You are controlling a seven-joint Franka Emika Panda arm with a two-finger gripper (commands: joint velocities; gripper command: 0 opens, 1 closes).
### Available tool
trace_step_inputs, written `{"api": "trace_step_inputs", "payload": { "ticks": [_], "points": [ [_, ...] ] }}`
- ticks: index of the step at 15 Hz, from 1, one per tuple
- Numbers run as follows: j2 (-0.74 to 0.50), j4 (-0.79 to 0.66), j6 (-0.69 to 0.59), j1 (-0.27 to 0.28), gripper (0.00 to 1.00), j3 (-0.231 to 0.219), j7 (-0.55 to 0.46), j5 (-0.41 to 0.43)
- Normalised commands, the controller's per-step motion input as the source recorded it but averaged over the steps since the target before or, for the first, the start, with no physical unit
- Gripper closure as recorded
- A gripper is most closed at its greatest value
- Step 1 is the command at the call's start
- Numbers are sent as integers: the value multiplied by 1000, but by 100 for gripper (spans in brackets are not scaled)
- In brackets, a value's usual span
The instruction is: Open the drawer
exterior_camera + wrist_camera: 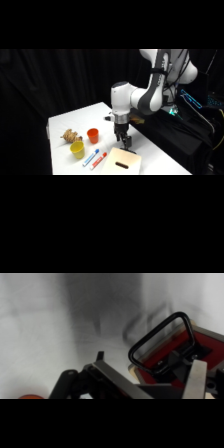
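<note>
A: Start with the big pieces. Where does everything sit?

B: The white table (65,122) runs from upper left to lower right, and the white arm (145,95) reaches over it from the upper right. The drawer (121,161), a flat cream-beige box, lies at the table's near edge, with a dark handle (121,164) showing on its upper face. To its left lie a blue marker (90,157) and a red marker (98,160), then a yellow cup (77,149), an orange cup (92,135) and a small tan lump (70,135) I cannot identify.

A: And the gripper?

B: The gripper (126,145) is low over the drawer's far edge, touching it or nearly so. In the wrist view a black wire bail handle (161,340) stands up right in front of the fingers (196,379), with the drawer's reddish-orange rim (165,355) behind it.

A: Has it got hold of the handle?

B: No. The fingers stand wide open, not closed on anything.

A: So which step is this?

B: I judge it to be the reach onto the handle. The drawer looks barely opened, if at all. Next it needs a firm hold on that bail, then a straight pull along the drawer's slide; the box is light and could drag across the table instead.
</note>
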Motion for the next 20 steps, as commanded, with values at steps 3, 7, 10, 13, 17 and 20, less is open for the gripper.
{"api": "trace_step_inputs", "payload": {
  "ticks": [3, 7, 10, 13, 17, 20],
  "points": [
    [57, -79, 303, -231, 0, 257, -248, 231],
    [64, -62, 278, -273, 0, 288, -258, 207],
    [65, -65, 267, -306, 0, 293, -263, 170],
    [69, -74, 262, -335, 0, 294, -258, 127],
    [93, -56, 233, -287, 0, 251, -199, 35],
    [59, -47, 177, -62, 0, 86, -43, -107]
  ]
}}
